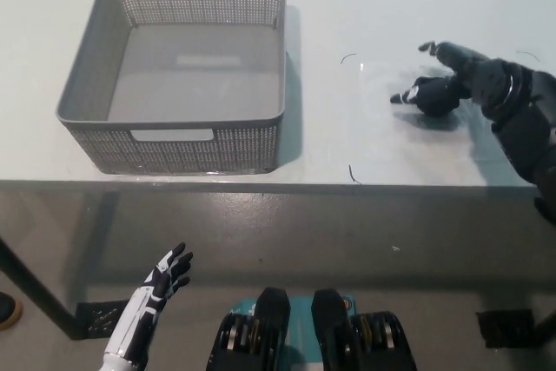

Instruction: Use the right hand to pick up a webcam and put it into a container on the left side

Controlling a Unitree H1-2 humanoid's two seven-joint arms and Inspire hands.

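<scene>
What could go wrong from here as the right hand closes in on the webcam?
The right hand reaches the webcam with fingers apart, not yet closed: a glancing touch could push the small black webcam across the smooth table. Black on black makes contact hard to judge. The basket has tall walls; a low carry could clip its rim.

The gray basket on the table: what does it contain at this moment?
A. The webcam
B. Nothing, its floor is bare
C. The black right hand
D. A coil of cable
B: the floor of the gray basket shows bare, while the webcam lies on the table to the right, with the black right hand at it; the white left hand rests low, below the table edge.
</scene>
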